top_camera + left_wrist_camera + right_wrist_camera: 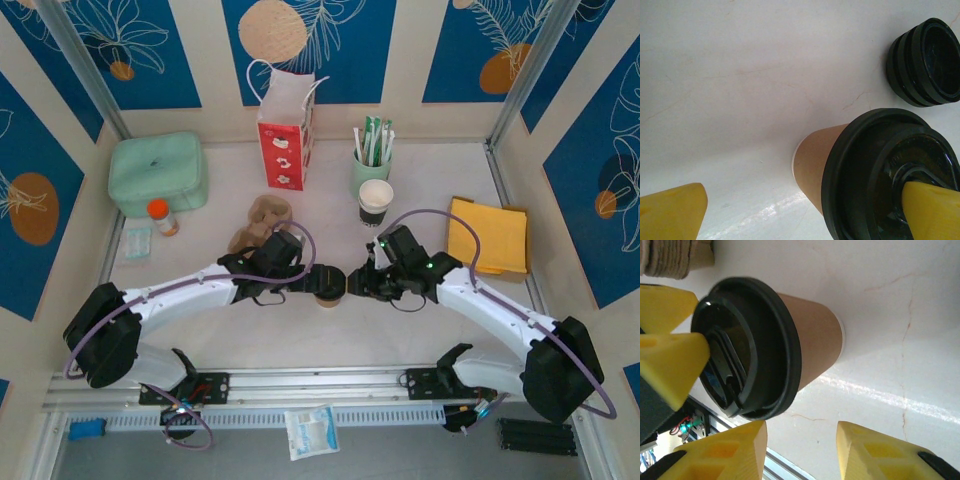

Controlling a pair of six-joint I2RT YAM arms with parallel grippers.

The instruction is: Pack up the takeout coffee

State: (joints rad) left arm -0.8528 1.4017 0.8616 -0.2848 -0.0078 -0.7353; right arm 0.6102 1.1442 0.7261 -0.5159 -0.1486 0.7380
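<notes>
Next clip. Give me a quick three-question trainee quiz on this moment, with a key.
1. True or false: the takeout coffee has no lid on.
2. What sits between the fingers of the right gripper? A) the takeout coffee B) nothing C) a napkin
3. Fill in: in the top view, right behind the black-sided cup stands the ___.

Key: 1 false, its black lid is on; 2 B; 3 mint-green cup of sticks.
</notes>
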